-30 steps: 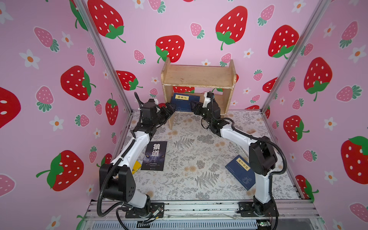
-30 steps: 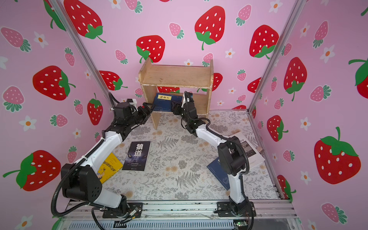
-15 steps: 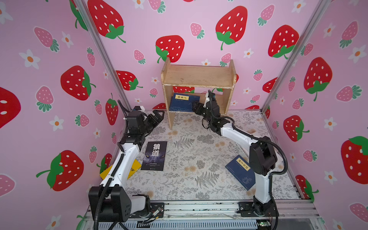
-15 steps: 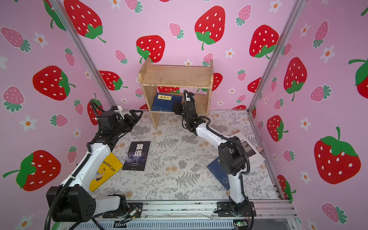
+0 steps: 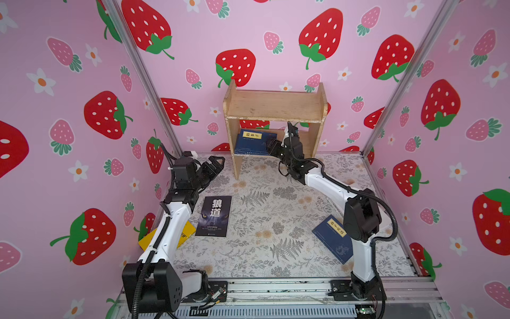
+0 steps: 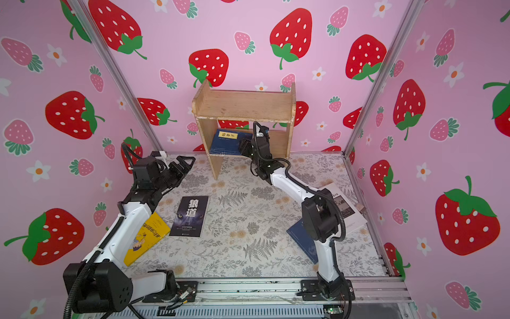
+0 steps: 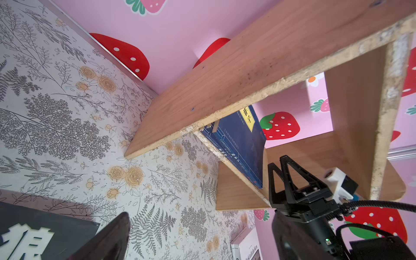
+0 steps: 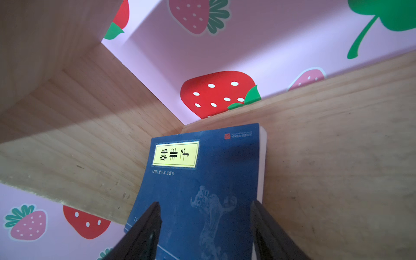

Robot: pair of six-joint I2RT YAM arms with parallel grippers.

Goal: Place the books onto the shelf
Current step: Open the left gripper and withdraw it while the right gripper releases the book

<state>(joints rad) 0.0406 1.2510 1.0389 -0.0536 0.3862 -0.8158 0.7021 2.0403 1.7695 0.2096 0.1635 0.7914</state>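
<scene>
shelf (image 5: pixel 273 106) at back wall, mid, standing on mat (image 5: pixel 262 265). navy stack (image 5: pixel 249 142) lying flat on lower tier, tight against left side panel, yellow label up; abt three spines at tier's front edge in left wrist view, navy stack (image 7: pixel 238 144)

r gripper (image 5: pixel 271 146) reaching into lower tier from front, just right of stack. in right wrist view r gripper (image 8: pixel 204 208) w/ jaws parted, left finger over top cover of navy stack (image 8: pixel 202 175), right finger at cover's right edge, clamped on nothing; touching cover or just over it: can't tell

l gripper (image 5: pixel 216 163) spread wide, empty, up off mat near left wall, aimed at shelf's left leg, not touching it

rest of books on mat, not shelved:
- black book (image 5: pixel 214 216) flat, left of centre, white chars up, below l gripper
- yellow book (image 6: pixel 149 234) just beside it toward left wall, partly hidden by l arm
- navy book (image 5: pixel 332 239) front right, label up, partly hidden by r arm
- white book (image 6: pixel 346 207) by right wall, behind r arm; mostly hidden in a top view
</scene>
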